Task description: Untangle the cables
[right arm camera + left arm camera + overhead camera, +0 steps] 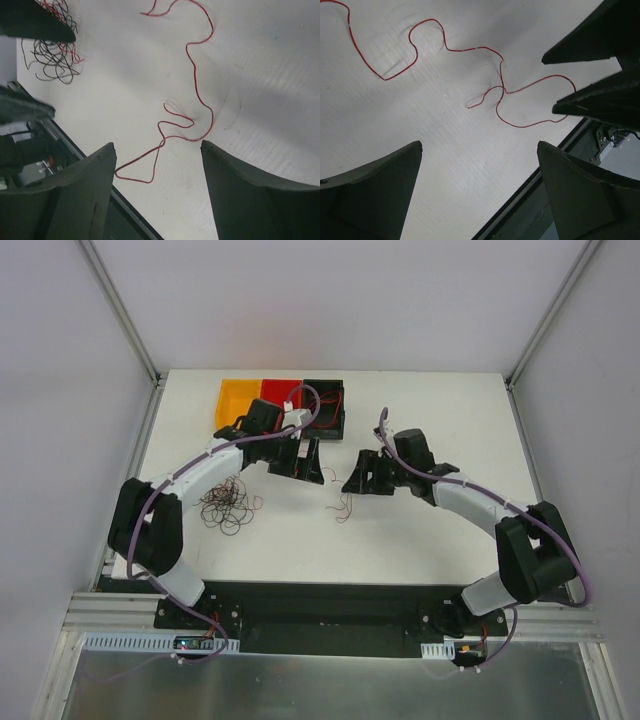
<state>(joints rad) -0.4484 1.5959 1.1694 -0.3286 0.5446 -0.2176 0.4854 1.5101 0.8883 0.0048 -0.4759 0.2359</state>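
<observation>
One curly red cable (465, 49) loose; dark tangle (228, 508) apart.

1 red cable (194, 80), black-and-red cable tangle (228, 508), white table (420, 550)

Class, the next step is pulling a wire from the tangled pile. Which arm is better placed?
Probably the left. The tangle lies on its side, beside that arm, and the left fingers are open. The right fingers sit over the loose red wire, farther off.

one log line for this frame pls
left gripper: open, empty | right gripper: open, empty | red wire: loose on table under both grippers | tangle: apart from red wire, untouched
</observation>
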